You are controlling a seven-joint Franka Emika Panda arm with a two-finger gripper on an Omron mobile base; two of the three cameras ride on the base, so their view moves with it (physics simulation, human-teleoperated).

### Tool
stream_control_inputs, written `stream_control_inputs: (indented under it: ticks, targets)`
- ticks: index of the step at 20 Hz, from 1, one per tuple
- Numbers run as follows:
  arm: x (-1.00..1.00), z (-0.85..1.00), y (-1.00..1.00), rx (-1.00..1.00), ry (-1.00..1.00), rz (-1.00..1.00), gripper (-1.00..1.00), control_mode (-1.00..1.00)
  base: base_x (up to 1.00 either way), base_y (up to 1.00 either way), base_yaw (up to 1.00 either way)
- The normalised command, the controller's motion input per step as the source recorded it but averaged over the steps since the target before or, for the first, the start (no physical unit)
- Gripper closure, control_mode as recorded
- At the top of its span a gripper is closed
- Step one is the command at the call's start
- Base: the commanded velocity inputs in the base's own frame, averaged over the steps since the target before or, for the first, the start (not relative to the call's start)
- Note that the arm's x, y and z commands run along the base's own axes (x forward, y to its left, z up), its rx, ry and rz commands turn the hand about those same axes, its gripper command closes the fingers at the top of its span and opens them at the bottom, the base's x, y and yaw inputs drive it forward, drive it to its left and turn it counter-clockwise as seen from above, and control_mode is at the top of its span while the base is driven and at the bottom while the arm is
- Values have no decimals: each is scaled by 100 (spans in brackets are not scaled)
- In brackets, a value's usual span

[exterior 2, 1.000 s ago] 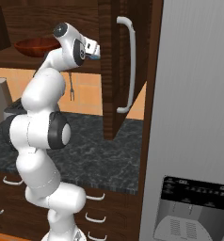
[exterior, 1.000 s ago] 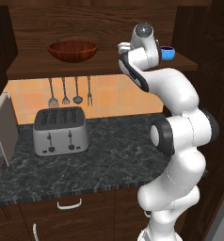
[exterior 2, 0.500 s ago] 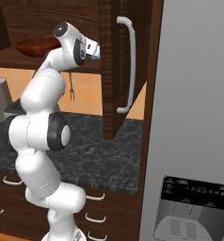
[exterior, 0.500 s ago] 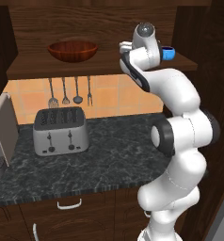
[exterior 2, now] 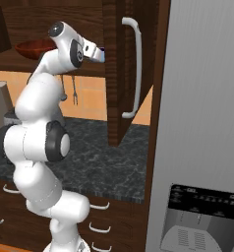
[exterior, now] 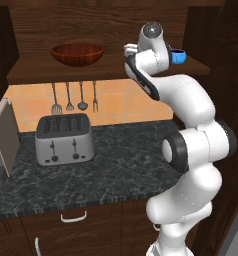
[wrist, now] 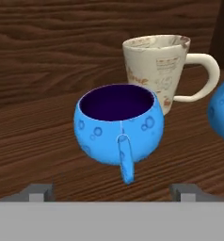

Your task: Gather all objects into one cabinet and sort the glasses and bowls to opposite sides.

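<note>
A bright-blue round vessel [wrist: 118, 124] stands on the cabinet's wooden shelf board [wrist: 34, 141], its small handle turned toward my hand. My gripper [wrist: 111, 193] is open, and its fingertips [wrist: 36, 193] stand wide apart just short of the vessel, touching nothing. Behind the vessel is the cream mug [wrist: 158, 68] with its handle to the right. A second blue vessel [wrist: 223, 110] is cut off by the right edge. The reddish-brown bowl [exterior: 77, 53] rests at the left of the same shelf [exterior: 106, 72]. One blue vessel [exterior: 178, 57] peeks out beside my hand. The pale tumbler is out of view.
The cabinet door [exterior 2: 120, 74] with its white handle [exterior 2: 133, 69] stands open to the right of my arm. Below the shelf, a toaster [exterior: 64, 139] sits on the dark stone counter [exterior: 121, 160] and utensils [exterior: 73, 97] hang on the wall. A grey fridge [exterior 2: 202, 123] stands at the right.
</note>
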Motion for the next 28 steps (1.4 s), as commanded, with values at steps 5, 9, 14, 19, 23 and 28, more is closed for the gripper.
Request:
stream_control_inputs:
  ticks: [5, 9, 14, 19, 23, 28]
  targets:
    - [-32, 9, 73, 0, -5, 0, -100, -100, 0, 0, 0]
    - [-7, 18, 78, 10, -5, 0, -100, -100, 0, 0, 0]
    - [-11, 31, 58, 24, -1, 0, -100, -100, 0, 0, 0]
    - [-22, 29, 44, 25, 0, 0, -100, -100, 0, 0, 0]
    - [-13, 6, 48, 17, 0, 0, -100, -100, 0, 0, 0]
    - [-11, 0, 60, 11, 0, 0, -100, -100, 0, 0, 0]
